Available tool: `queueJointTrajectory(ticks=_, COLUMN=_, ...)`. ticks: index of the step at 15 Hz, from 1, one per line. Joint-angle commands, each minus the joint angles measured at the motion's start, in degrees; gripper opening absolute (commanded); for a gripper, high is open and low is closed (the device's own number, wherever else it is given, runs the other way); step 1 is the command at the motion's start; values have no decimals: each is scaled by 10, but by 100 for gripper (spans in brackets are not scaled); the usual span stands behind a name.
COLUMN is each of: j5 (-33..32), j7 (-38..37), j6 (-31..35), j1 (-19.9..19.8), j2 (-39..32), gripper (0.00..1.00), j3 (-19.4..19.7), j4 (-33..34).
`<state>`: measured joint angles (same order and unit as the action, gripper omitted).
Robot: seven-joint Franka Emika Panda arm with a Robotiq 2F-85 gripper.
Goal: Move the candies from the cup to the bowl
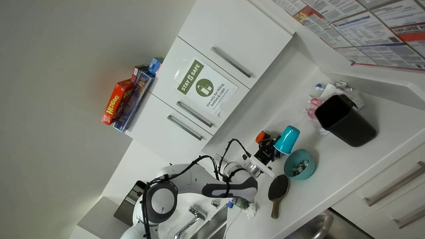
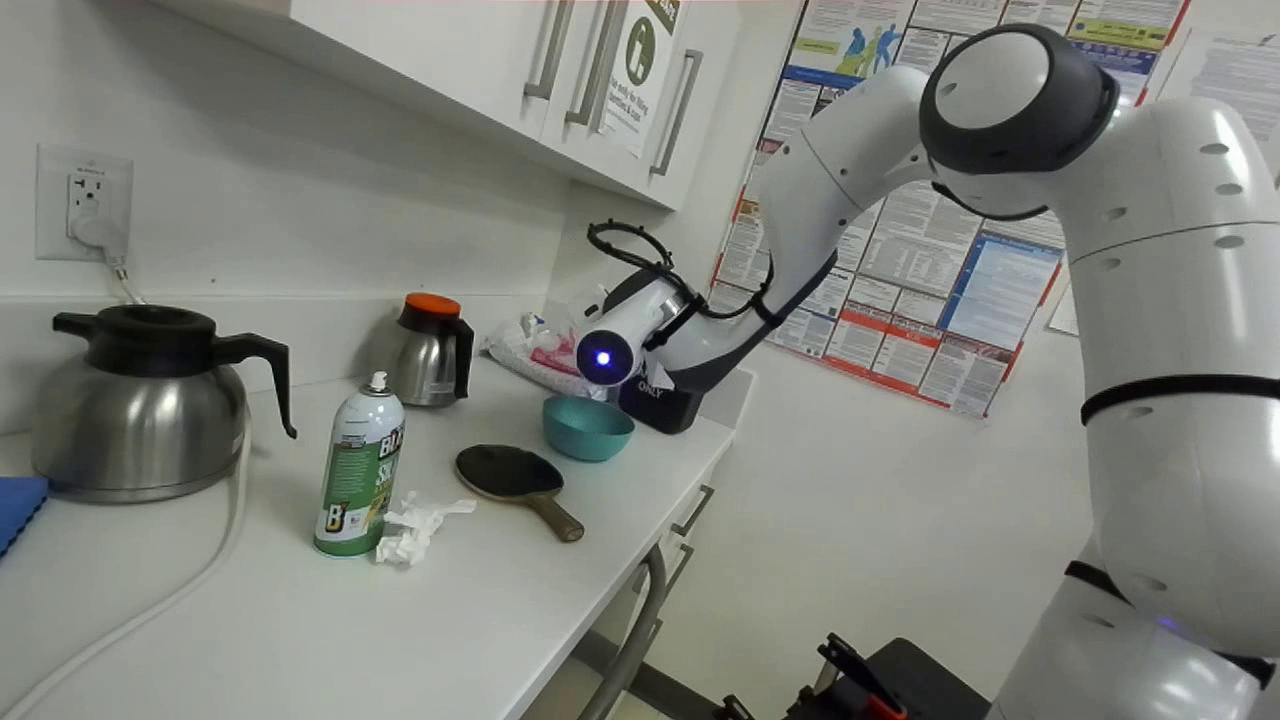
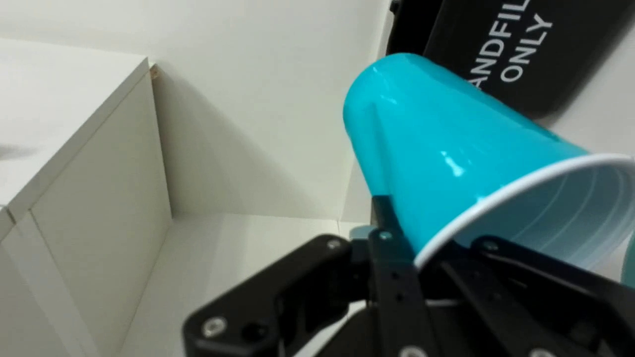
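Pinching the bright turquoise plastic cup [image 3: 446, 134] by the edge of its white-lined mouth, your black two-finger gripper [image 3: 419, 243] holds it tipped well over. Toward the lower right of the wrist view, that mouth faces the round teal bowl [image 1: 300, 155], a sliver of which shows at the picture's edge; you cannot tell whether cup and bowl touch. You have the small shiny candies [image 1: 300, 168], dark and silvery, lying in a heap inside the bowl. Next to the bowl, on the white countertop [image 2: 250, 640], lies a dark-faced table-tennis paddle [image 2: 510, 472] with a brown handle, visible in both exterior views. Near your gripper stands a steel carafe [image 2: 425, 360] with an orange lid. Beyond the cup you have an upright black plastic bin [image 1: 352, 126], with a crumpled clear plastic bag [image 2: 530, 350] marked in red beside it. Farther out, in an exterior view, a green-and-white spray can [image 2: 362, 470] stands by crumpled white paper [image 2: 412, 532], and a large steel jug [image 2: 140, 420] with a black handle stands near the wall.
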<state>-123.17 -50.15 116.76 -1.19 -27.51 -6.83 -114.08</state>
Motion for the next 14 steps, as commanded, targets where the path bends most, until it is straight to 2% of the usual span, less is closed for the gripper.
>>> queueJointTrajectory(ticks=1, j5=9, j7=-48, j6=117, j1=-25, j2=69, gripper=1, j3=-7, j4=-33)
queueJointTrajectory(ticks=9, j5=7, j7=-197, j6=357, j1=-37, j2=143, gripper=1, j3=-4, j4=-37)
queueJointTrajectory(ticks=14, j5=-18, j7=-298, j6=425, j1=-33, j2=138, gripper=1, j3=-18, j4=-20)
